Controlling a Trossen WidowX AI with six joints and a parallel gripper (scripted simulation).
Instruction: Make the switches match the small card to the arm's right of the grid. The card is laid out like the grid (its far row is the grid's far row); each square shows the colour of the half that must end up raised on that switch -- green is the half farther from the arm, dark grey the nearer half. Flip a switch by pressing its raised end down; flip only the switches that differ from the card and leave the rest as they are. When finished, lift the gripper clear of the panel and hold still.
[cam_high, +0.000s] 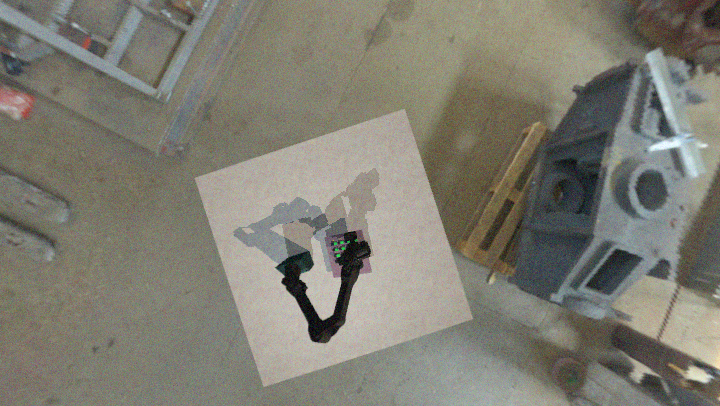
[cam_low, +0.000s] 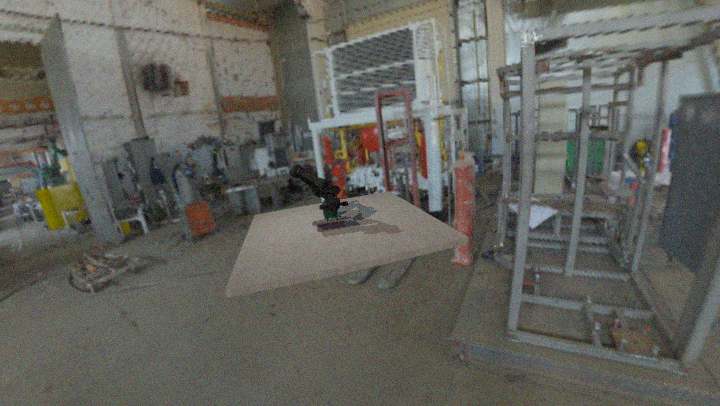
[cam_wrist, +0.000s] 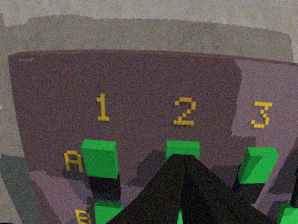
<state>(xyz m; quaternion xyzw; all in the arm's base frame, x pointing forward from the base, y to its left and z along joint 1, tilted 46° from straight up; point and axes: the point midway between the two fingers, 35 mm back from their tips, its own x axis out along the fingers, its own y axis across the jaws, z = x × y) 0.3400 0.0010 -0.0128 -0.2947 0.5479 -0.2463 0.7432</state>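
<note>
Well, the job now looks like picking or pressing a switch. In the wrist view the claw (cam_high: 352, 253) (cam_low: 330, 215) (cam_wrist: 181, 164) is shut, tip to tip, with nothing in it. Its tips show just in front of switch A2 (cam_wrist: 183, 148), but I can't tell if they touch it.

The panel (cam_high: 366, 268) (cam_low: 322, 227) (cam_wrist: 55, 90) lies on the table (cam_high: 418, 302) (cam_low: 282, 257), under the claw. Switch A1 (cam_wrist: 100, 159) is at 9 o'clock from the tips and A3 (cam_wrist: 259, 165) at 3 o'clock. B1 (cam_wrist: 108, 212) is near 8 o'clock. (I can't make out the card, so I can't say which ones need a flip.)

Next, if this switch is wrong, the claw should push its high end straight down, then lift. If it is right, go up first, then over.

Sliding sideways could bump A1 or A3. The panel's edge at 12 o'clock has a strip with just numbers, so there is room that way. Up is the safest way out.
</note>
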